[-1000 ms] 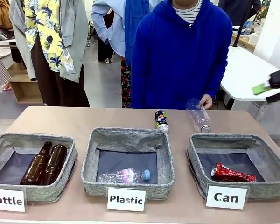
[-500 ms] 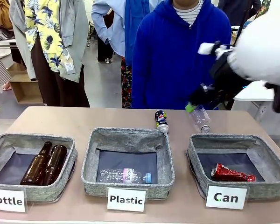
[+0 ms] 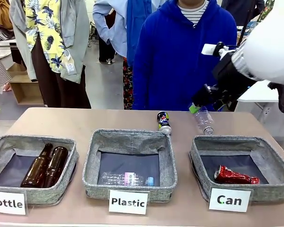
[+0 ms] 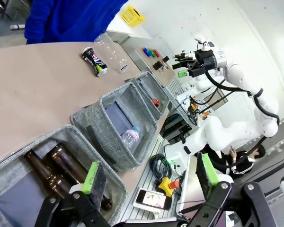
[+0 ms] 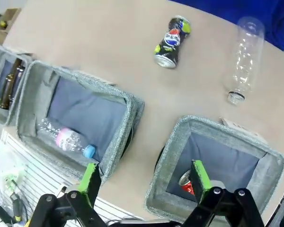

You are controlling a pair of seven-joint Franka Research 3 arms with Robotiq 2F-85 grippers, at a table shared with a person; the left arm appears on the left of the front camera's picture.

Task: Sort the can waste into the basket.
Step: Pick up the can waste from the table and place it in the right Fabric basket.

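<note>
Nearest, the Can basket (image 3: 227,140) holds the red can (image 3: 235,175), lying on its side on the dark lining. The left gripper (image 4: 149,172) hangs wide open and empty at the far left end of the row. The right gripper (image 5: 144,176) is up in the air, fingers spread wide with nothing between them, looking down on the gap between the Can basket and the Plastic basket (image 3: 130,136).

Past the Plastic basket, the dark can (image 3: 164,122) lies on its side on bare table, with a clear bottle (image 3: 203,119) near it. I'd say the reach for that can is the step in hand. It would go best coming straight down with the fingers across the can's round body, since it may roll, staying off the bottle. Then let go low over the Can basket.

From the front, the right arm's bulk covers most of its fingers and the hands of the person (image 3: 180,56) behind. The right wrist view half hides the red can behind a finger.
</note>
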